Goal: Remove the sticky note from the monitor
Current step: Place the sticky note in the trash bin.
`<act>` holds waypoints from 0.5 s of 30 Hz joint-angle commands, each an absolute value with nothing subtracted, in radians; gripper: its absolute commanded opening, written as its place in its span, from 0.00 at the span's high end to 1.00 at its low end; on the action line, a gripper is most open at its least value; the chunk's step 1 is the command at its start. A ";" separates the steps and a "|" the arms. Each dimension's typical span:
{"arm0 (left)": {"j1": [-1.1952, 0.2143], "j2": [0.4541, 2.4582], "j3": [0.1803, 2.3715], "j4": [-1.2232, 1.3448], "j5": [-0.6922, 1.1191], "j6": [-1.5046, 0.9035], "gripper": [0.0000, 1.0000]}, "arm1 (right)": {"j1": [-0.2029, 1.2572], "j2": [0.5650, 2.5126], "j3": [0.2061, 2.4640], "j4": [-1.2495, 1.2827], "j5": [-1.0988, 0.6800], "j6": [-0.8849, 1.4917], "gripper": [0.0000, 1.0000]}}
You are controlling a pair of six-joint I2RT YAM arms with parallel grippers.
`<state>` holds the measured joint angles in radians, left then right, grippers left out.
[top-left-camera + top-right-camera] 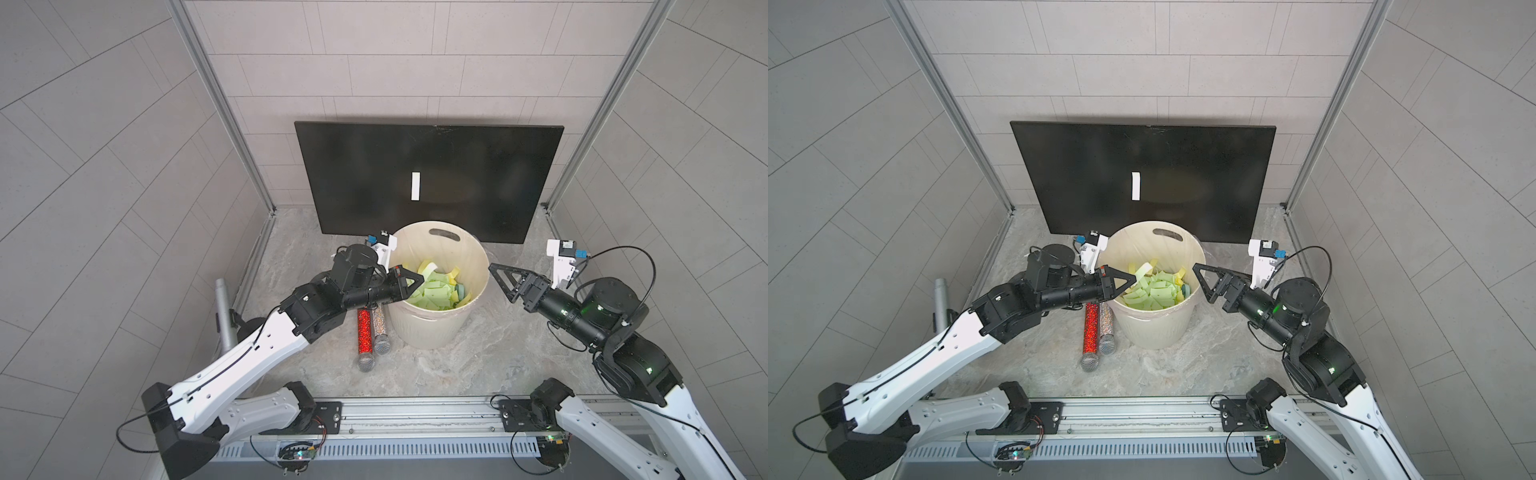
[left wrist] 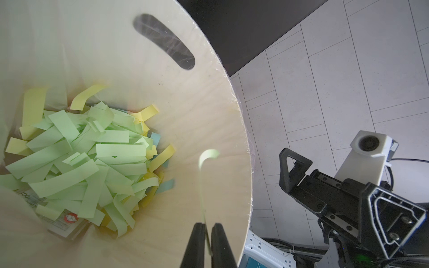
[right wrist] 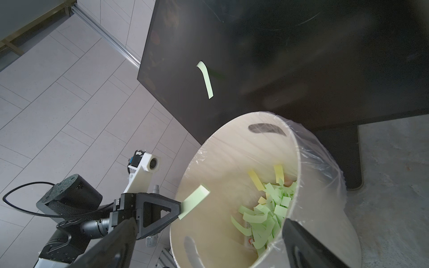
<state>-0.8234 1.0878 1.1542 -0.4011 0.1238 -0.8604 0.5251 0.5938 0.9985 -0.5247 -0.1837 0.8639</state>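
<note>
The monitor [image 1: 478,174] [image 1: 1196,174] leans against the back wall, and a pale sticky note [image 1: 415,187] [image 1: 1135,186] [image 3: 205,80] clings upright to the middle of its screen. In front of it stands a cream bucket [image 1: 432,328] [image 1: 1154,328] full of green and yellow note strips. My left gripper [image 1: 422,282] [image 1: 1133,279] [image 2: 206,224] reaches over the bucket's left rim. Its jaws stand only a sliver apart, pinching a green sticky note [image 2: 201,185] [image 3: 193,201] that sticks out over the bucket. To the right of the bucket my right gripper [image 1: 498,284] [image 1: 1202,284] [image 3: 209,221] hangs wide open and holds nothing.
Two glittery microphones, one red [image 1: 365,328] and one silver [image 1: 380,328], lie on the table beside the bucket's left side, under my left arm. A grey post [image 1: 224,316] stands at the left edge. Tiled walls close in the back and both sides.
</note>
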 commanded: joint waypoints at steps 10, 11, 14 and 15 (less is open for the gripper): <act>-0.828 1.090 1.218 -0.436 0.098 -0.823 0.64 | 0.521 0.596 1.008 -0.537 -0.178 0.854 0.00; -0.828 1.090 1.222 -0.437 0.093 -0.821 0.62 | 0.522 0.598 1.010 -0.536 -0.179 0.854 0.00; -0.828 1.083 1.232 -0.435 0.068 -0.811 0.56 | 0.522 0.599 1.013 -0.537 -0.179 0.853 0.00; -0.828 1.078 1.234 -0.431 0.058 -0.808 0.53 | 0.522 0.599 1.014 -0.537 -0.180 0.853 0.00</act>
<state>-0.8253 1.0904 1.2003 -0.4305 0.0898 -0.8307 0.5247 0.5983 0.9985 -0.5251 -0.1829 0.8635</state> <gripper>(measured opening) 0.454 0.999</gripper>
